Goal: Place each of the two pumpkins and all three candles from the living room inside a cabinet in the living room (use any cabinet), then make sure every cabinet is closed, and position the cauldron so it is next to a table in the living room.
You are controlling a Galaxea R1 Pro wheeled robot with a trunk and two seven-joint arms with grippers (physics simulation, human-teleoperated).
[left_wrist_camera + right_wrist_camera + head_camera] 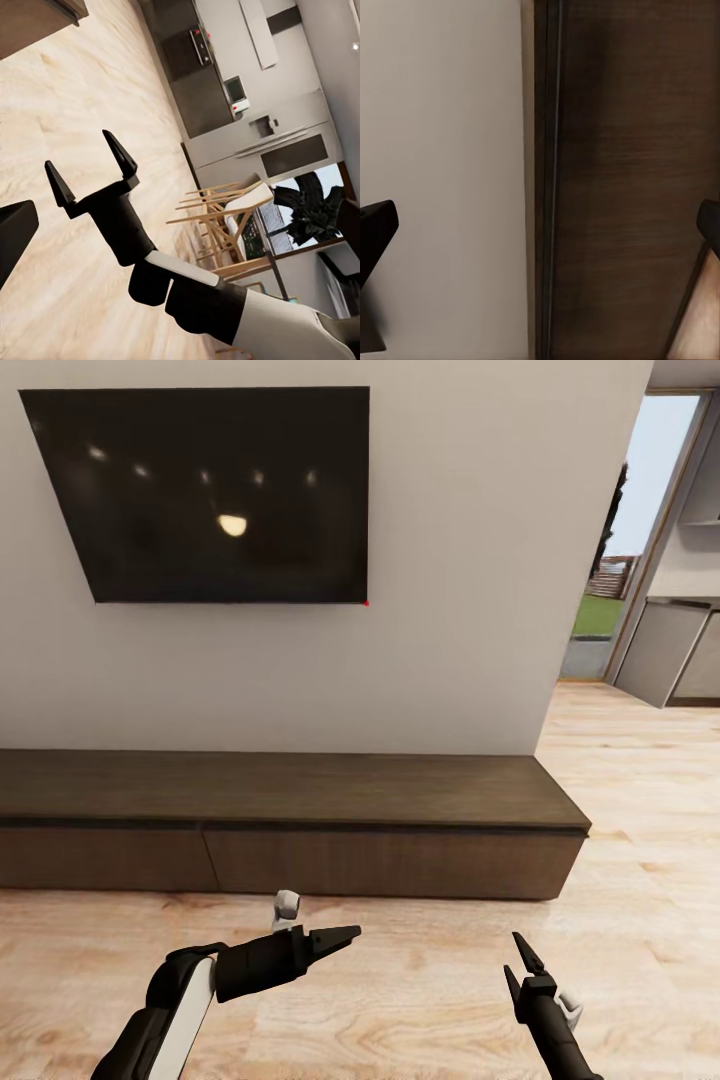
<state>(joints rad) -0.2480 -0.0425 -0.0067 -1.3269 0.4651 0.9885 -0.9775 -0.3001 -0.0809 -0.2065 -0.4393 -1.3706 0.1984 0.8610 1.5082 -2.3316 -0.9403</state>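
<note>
The cabinet (290, 830) and wall are faced from above by the head view, set back over the floor (420, 1000). The cabinet (622, 180) front is seen close up in the right wrist view. The left wrist view is aimed sideways along the floor (90, 135).

The long, low dark brown cabinet (290, 830) stands against the white wall, its flat handleless drawer fronts all shut.

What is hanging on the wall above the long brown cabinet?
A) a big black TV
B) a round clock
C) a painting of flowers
A: a wide dark TV screen hangs on the pale wall straight above the low brown cabinet, with small lights reflected in it.
</note>
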